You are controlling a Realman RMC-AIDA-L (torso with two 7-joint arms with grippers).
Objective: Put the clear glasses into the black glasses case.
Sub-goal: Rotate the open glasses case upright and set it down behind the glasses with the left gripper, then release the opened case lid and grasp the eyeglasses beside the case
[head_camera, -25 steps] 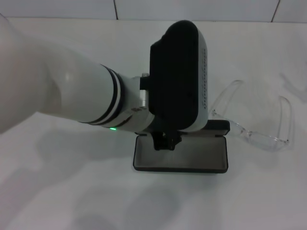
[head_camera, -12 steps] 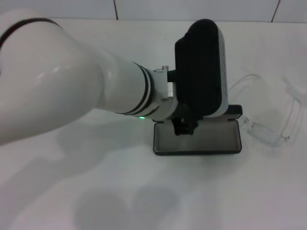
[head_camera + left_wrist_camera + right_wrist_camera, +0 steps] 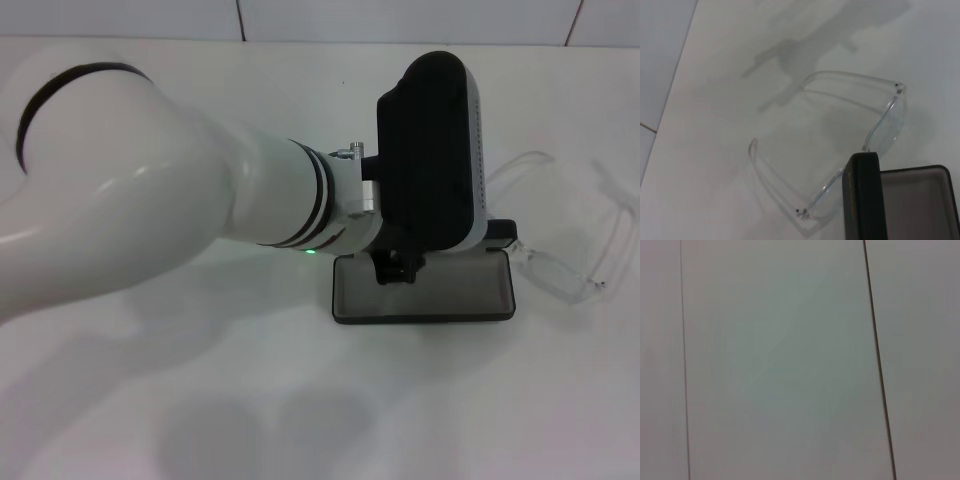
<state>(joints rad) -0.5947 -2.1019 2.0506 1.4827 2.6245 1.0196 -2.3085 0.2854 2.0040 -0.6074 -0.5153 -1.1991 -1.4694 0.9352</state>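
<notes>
The black glasses case (image 3: 460, 292) lies open on the white table, its grey lining facing up and its lid standing along the far side. My left gripper (image 3: 395, 268) hangs low over the case's left half, at the lid's edge, under the big black wrist housing. The clear glasses (image 3: 556, 279) lie unfolded just right of the case, arms pointing away from me, the near lens touching the case's right end. In the left wrist view the clear glasses (image 3: 883, 120) sit beside the black glasses case (image 3: 862, 200). The right gripper is out of view.
The left arm (image 3: 180, 200) crosses the left and middle of the table and casts a shadow in front of the case. A tiled wall (image 3: 400, 18) runs along the far edge. The right wrist view holds only pale tiles (image 3: 780, 360).
The left arm has swung to the right, and the open case has slid right with it. It now meets the glasses, which have also shifted a little to the right.
</notes>
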